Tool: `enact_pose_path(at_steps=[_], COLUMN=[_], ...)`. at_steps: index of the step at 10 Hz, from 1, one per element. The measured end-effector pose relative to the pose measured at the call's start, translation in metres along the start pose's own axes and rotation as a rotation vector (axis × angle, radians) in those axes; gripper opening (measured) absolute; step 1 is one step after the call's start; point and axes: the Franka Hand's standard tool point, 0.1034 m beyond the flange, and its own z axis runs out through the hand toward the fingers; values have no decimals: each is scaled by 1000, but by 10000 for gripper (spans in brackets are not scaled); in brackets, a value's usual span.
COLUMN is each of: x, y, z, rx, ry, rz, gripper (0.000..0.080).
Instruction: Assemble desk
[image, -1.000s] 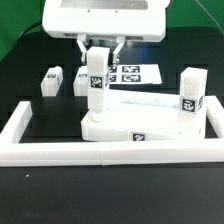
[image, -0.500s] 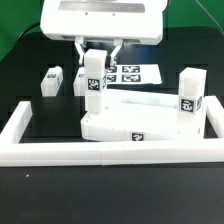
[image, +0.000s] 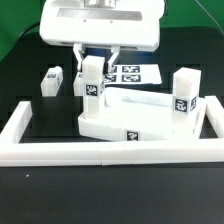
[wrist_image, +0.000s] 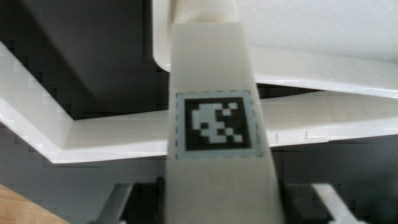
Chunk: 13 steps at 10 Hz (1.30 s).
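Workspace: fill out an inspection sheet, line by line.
Surface: black table, no spills seen.
Job's things: the desk top lies inside the border wall. The held leg stands upright on the top's corner at the exterior view's left. The second leg stands upright on the corner at the exterior view's right. Two loose legs lie on the table, apart from the top.
Clutter: marker board behind the top; nothing else seen.
Grippers: gripper closed on the held leg's upper end.
Cables: thin cables seen against the green backdrop.
Surroundings: green backdrop at the exterior view's upper left.
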Motion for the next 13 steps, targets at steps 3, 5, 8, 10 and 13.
enact_pose_path(at_steps=[3, 5, 8, 10, 13], x=[0, 0, 0, -3, 5], y=[0, 0, 0, 5, 7], z=[0, 0, 0, 2, -5], rx=[0, 0, 0, 12, 61], ry=[0, 0, 0, -89, -274], rz=[0, 0, 0, 12, 58], gripper=[597, 634, 649, 649, 649])
